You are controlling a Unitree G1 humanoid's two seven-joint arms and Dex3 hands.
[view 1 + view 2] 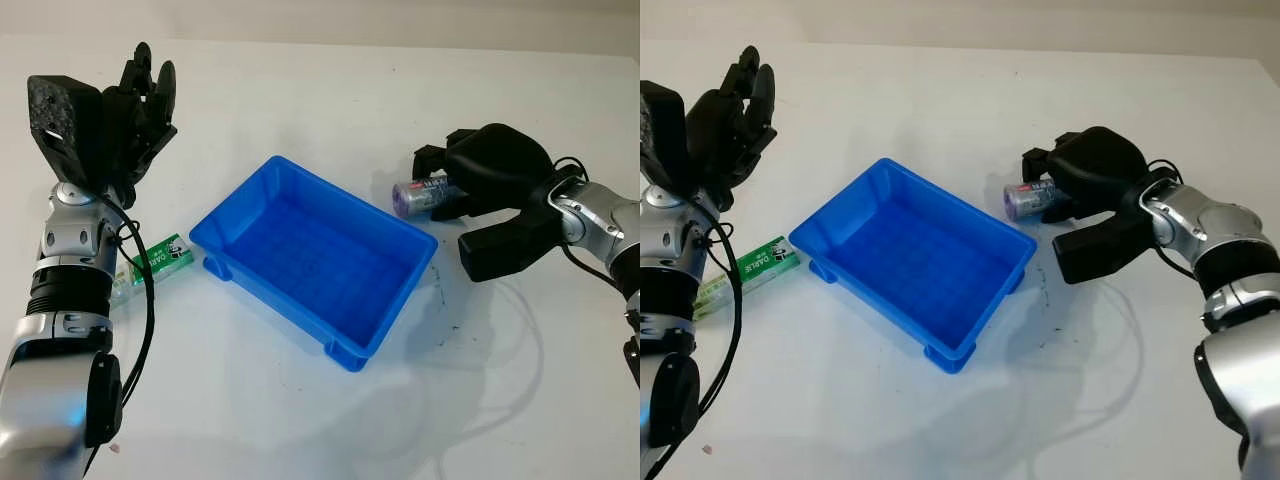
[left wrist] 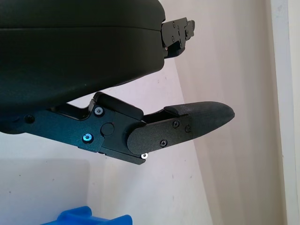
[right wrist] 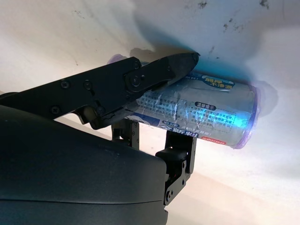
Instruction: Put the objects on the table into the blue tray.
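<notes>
Bare table lies open behind the blue tray; the green box sits just beside its left corner.

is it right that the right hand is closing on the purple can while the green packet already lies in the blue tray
Not quite. In the left eye view the green packet lies on the table beside the blue tray, not in it. The right hand is indeed around the purple can.

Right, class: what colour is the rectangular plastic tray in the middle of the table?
The rectangular plastic tray is bright blue, clearest in the left eye view.
</notes>
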